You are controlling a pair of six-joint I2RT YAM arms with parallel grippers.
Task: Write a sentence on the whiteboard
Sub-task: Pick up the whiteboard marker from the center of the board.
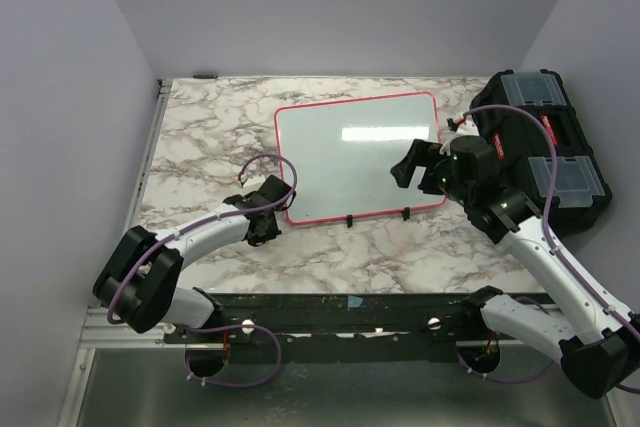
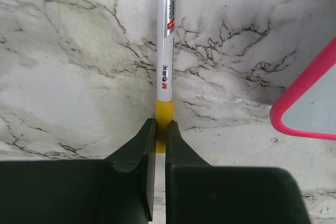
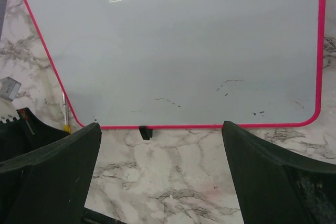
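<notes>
Left hand (image 2: pixel 157 132) is clamped on the marker (image 2: pixel 165 51) by its yellow end. I'd lift it straight, then swing right to the board (image 2: pixel 307 95). Right hand (image 3: pixel 160 127) gapes wide, empty.

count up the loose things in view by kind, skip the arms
whiteboard: 1
black clips on its near edge: 2
marker: 1
black toolbox: 1
total: 5

Pink-rimmed white whiteboard (image 1: pixel 340 162), grey-veined marble table (image 1: pixel 200 137) (yellow-tipped white marker (image 2: pixel 164 51))
</notes>
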